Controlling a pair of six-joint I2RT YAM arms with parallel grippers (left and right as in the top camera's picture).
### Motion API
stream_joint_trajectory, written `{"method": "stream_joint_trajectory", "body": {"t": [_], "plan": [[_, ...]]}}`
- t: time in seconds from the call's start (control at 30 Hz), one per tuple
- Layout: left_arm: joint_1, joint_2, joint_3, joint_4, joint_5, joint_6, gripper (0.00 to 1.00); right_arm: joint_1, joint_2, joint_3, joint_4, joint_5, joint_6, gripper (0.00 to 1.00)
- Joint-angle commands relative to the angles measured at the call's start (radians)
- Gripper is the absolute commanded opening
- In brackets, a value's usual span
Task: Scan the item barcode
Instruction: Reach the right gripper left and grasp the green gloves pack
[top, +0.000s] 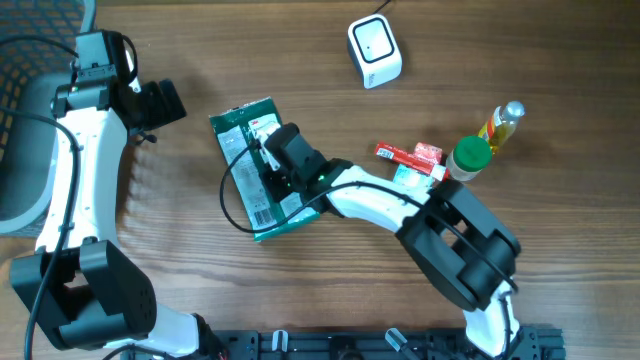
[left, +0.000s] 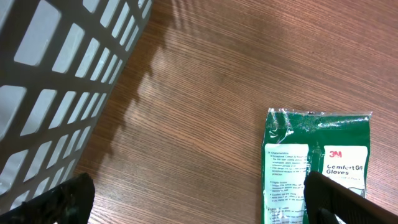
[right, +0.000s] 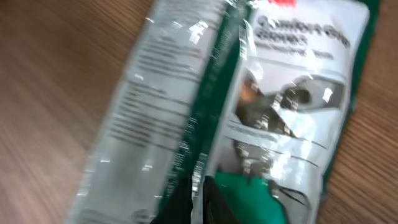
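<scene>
Right gripper (right: 200, 199) jaws were together, pinched on the film of the green glove packet (right: 186, 118), which lay on the wooden table (top: 560, 60) left of centre, well apart from the white scanner (top: 375, 50); left gripper (left: 200, 200) stood wide apart near the packet, holding nothing

Glove packet (top: 243, 150) is showing dark green with white label panels, black print and a red logo; counter (top: 300, 50) is reading as mid-brown wood grain. Scanner (top: 374, 50) is showing white with a grey face, bottle (top: 500, 125) is looking yellow under a silver cap, jar lid (top: 470, 155) is showing green, small pack (top: 408, 153) red. Basket (left: 56, 81) is showing a grey open grid; left arm (top: 85, 170) and right arm (top: 370, 200) are showing white shells with black joints.
</scene>
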Motion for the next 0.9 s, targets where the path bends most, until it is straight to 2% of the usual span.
{"method": "stream_joint_trajectory", "body": {"t": [0.0,0.4,0.6,0.87], "plan": [[0.003,-0.002,0.007,0.003,0.008,-0.002,1.0,-0.028,0.014,-0.004,-0.016,0.055,0.027,0.08],[0.003,-0.002,0.007,0.003,0.008,-0.002,1.0,-0.042,0.014,-0.01,-0.06,0.094,0.031,0.08],[0.003,-0.002,0.007,0.003,0.008,-0.002,1.0,-0.043,0.014,-0.01,-0.11,0.195,0.085,0.08],[0.004,-0.002,0.007,0.003,0.008,-0.002,1.0,-0.08,-0.002,-0.009,-0.179,0.209,0.204,0.08]]}}
